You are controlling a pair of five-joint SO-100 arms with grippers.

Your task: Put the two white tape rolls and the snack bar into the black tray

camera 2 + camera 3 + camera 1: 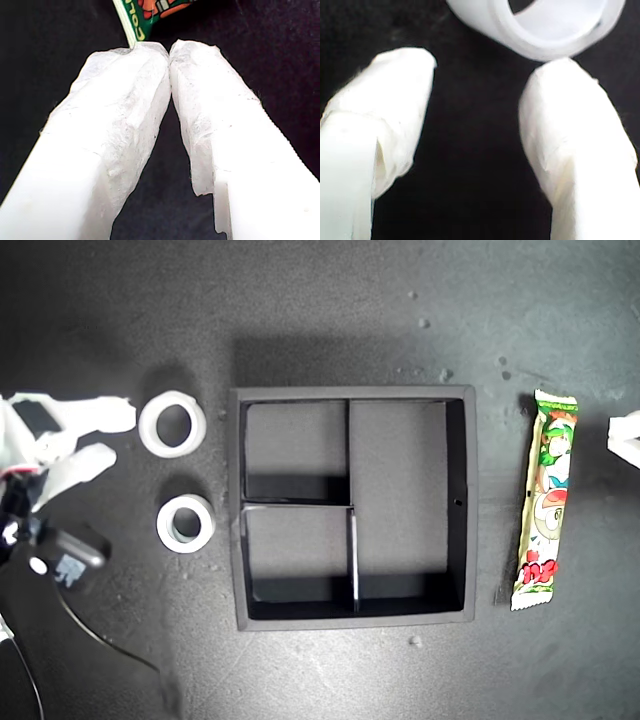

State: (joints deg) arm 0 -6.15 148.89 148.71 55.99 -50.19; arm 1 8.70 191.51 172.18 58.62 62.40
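The black tray (350, 395) sits mid-table with all its compartments empty. Two white tape rolls lie flat off its side toward the exterior view's left, one (172, 424) farther back and the other (185, 523) nearer the front. My second gripper (120, 437) (485, 65) is open just beside the rear roll (485, 27), one fingertip (560, 75) close against its wall and nothing between the fingers. The snack bar (545, 500) (145, 15) lies lengthwise at the exterior view's right. My first gripper (170, 50) is shut and empty, short of the bar's end, barely showing at the exterior view's right edge (620, 438).
A dark camera block with a cable (70, 555) hangs off the second arm at the exterior view's left. Small pale crumbs (445, 373) dot the dark mat behind the tray and one (414, 641) lies in front of it.
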